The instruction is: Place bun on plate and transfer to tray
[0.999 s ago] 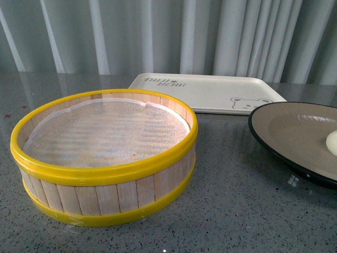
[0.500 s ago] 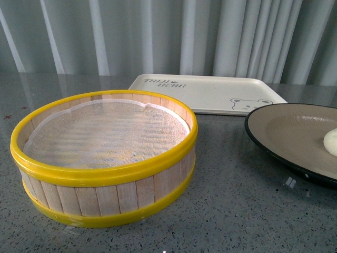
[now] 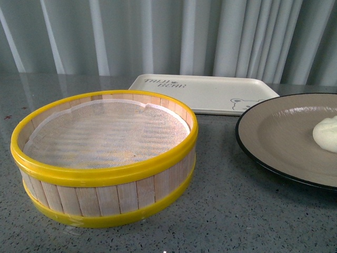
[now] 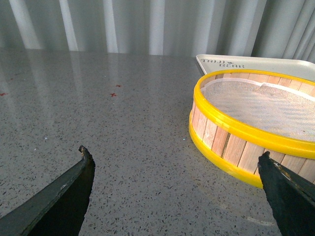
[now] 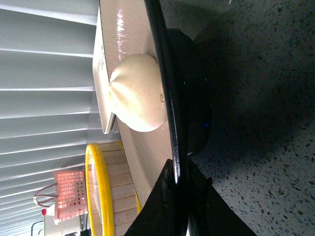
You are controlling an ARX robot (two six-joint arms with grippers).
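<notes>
1 bun [image 5: 140, 93] on plate [image 5: 155, 34], near right hand [image 5: 176, 173] at the rim

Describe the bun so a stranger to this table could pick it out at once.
On the grey speckled table, look right of the yellow-rimmed wooden basket to the wide tan plate with a black rim. The bun sits on that plate. It is the only small, rounded, cream-white lump; the cream tray behind is flat and rectangular.

- The basket [image 3: 105, 158] blocks the near-left approach to the tray [image 3: 205, 92].
- An open strip of table [image 3: 221, 200] runs between basket and plate [image 3: 274, 132].
- Left of the basket, the table is unobstructed.
- The curtain [image 3: 158, 37] closes the far side.
</notes>
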